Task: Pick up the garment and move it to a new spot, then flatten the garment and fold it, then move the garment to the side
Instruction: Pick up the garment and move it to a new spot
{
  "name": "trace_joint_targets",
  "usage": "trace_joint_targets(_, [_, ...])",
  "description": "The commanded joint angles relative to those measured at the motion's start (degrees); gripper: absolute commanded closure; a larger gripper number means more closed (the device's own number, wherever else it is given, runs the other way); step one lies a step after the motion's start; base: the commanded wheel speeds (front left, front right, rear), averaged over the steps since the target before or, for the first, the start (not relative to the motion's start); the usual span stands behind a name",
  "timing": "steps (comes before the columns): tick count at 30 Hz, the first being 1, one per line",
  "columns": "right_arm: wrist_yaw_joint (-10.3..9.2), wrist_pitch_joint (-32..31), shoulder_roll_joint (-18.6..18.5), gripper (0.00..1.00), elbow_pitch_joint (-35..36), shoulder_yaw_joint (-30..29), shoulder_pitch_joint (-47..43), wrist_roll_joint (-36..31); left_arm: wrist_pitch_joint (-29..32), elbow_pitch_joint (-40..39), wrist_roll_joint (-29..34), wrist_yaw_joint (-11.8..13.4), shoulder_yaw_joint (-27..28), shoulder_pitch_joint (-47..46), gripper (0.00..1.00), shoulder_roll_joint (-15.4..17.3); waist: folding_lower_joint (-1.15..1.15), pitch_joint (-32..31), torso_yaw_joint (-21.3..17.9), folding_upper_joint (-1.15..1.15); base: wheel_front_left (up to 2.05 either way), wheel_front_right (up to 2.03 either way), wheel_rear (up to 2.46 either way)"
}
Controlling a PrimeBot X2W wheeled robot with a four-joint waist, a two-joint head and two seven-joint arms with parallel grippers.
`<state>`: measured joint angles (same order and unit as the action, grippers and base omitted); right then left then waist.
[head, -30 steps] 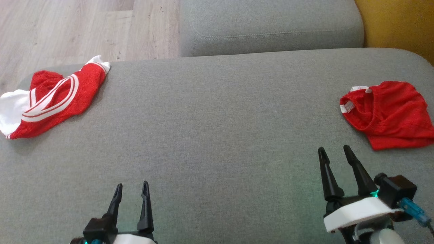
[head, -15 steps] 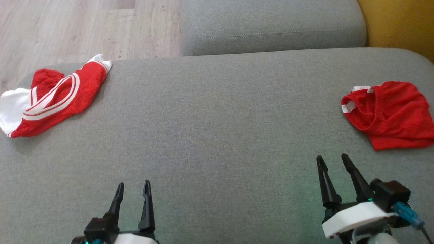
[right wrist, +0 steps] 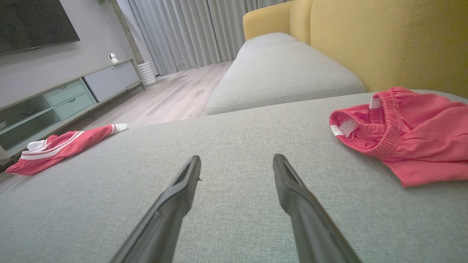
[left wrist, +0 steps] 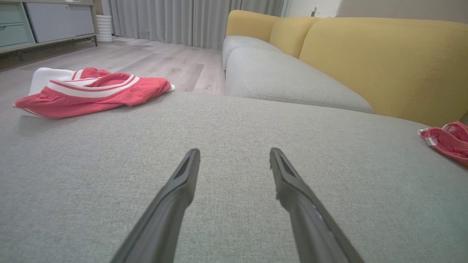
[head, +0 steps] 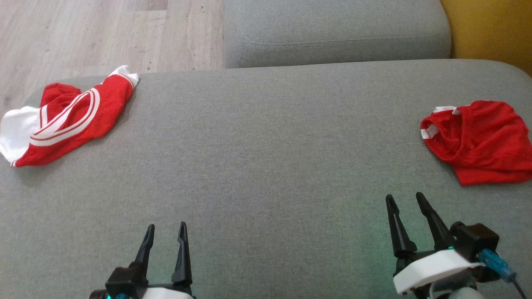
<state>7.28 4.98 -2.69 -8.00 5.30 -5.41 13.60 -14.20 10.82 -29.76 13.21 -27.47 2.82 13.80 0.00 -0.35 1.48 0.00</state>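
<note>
**Left hand** [head: 166, 225] [left wrist: 234, 150]: two dark fingers apart, nothing between them. It sits low over the near edge of the grey seat, fingers pointing across it.

**Right hand** [head: 404, 196] [right wrist: 237, 157]: fingers apart, empty, just above the seat fabric. It is near the plain red garment but apart from it.

**Plain red garment** [head: 478, 141] [right wrist: 409, 138] [left wrist: 448, 140]: crumpled on the seat's right side, beyond and to the right of the right hand. The elastic waistband with white labels faces the seat's middle.

**Red and white striped garment** [head: 70, 118] [left wrist: 91, 91] [right wrist: 62, 148]: bunched at the seat's far left corner, well apart from both hands. A white part lies at the left edge.

**Grey seat** [head: 266, 158]: woven fabric, broad and flat, carrying both garments.

**Second grey cushion** [head: 332, 33]: butts against the far side of the seat and has a stitched seam.

**Yellow backrest** [head: 490, 29] [left wrist: 384, 62] [right wrist: 384, 44]: runs along the right of both cushions.

**Floor** [head: 104, 33]: pale wood-look planks to the far left.

**Curtains** [left wrist: 182, 18] [right wrist: 190, 33]: grey, hanging to the floor.

**Low cabinet** [right wrist: 65, 98] [left wrist: 36, 22]: pale green drawers and a grey door.

**Dark screen** [right wrist: 33, 22]: on the wall above the cabinet.

**White ribbed cylinder** [right wrist: 147, 73] [left wrist: 104, 27]: standing on the floor by the curtains.
</note>
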Motion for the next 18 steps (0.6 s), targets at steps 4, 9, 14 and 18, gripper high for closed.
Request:
trace_joint_targets(4, [0.21,0.65,-0.19,0.00,1.55,1.45,1.81,0.15,-0.41,-1.79,-0.10,0.59,1.78,-2.50,0.00,0.84,0.00,0.05,0.29,0.00,0.00,0.00,0.00])
trace_joint_targets(9, [0.21,0.56,-0.19,0.00,1.53,1.06,1.73,-0.15,-0.36,-1.62,-0.12,0.53,1.56,-3.22,0.00,0.68,0.00,0.00,2.01,0.00,0.00,0.00,0.00])
trace_joint_targets(14, [0.21,0.51,-0.19,0.00,1.48,0.66,1.38,-0.32,-0.33,-1.47,-0.13,0.76,1.74,-3.53,0.00,0.91,0.00,-0.56,7.59,0.00,0.00,0.00,0.00])
trace_joint_targets(18, [0.21,0.65,-0.19,0.00,1.23,0.70,1.12,0.08,-0.26,-1.56,-0.23,0.92,2.10,-3.41,0.00,1.49,0.00,-0.93,12.46,0.00,0.00,0.00,0.00])
